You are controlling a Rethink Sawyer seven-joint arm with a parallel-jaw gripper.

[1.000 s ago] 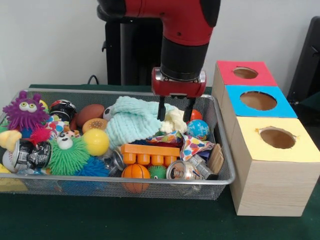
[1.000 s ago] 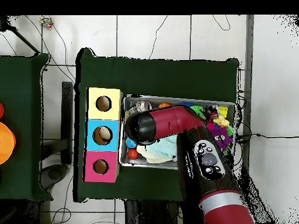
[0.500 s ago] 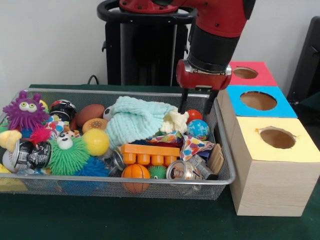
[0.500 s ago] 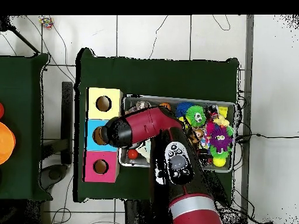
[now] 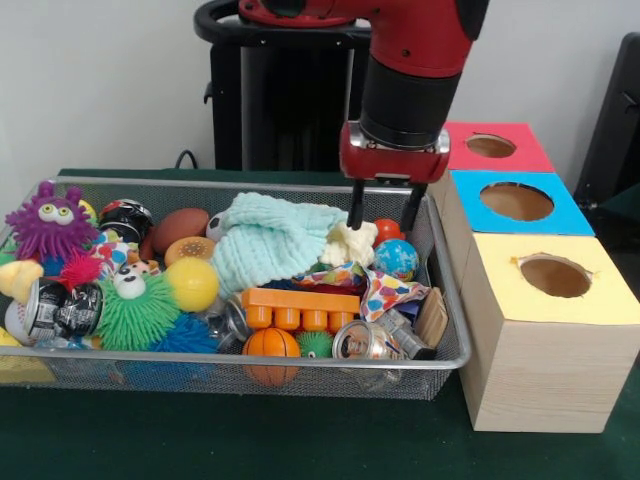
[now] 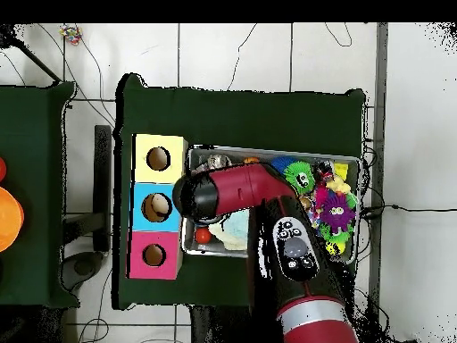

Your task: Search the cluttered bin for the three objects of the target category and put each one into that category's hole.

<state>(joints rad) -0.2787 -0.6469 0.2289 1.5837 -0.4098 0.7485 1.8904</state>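
My gripper (image 5: 382,214) hangs open and empty over the right end of the wire bin (image 5: 452,330), just above a cream soft toy (image 5: 349,242) and a red ball (image 5: 389,229). A blue globe ball (image 5: 397,258) lies just below and right of it. A mint knitted cloth (image 5: 265,240) fills the bin's middle. Beside the bin stand three boxes with round holes: red (image 5: 490,146), blue (image 5: 517,201) and yellow (image 5: 555,276). In the overhead view the arm (image 6: 241,189) covers the gripper and the bin's left part.
The bin also holds an orange brick (image 5: 300,308), a small basketball (image 5: 271,343), a yellow ball (image 5: 192,283), a brown football (image 5: 180,226), cans (image 5: 365,342), a green spiky toy (image 5: 135,312) and a purple monster (image 5: 50,222). Overhead, the boxes (image 6: 157,207) stand left of the bin.
The gripper rose from the cream toy and swung right towards the boxes, then came back a little to the left. It stayed open and empty.
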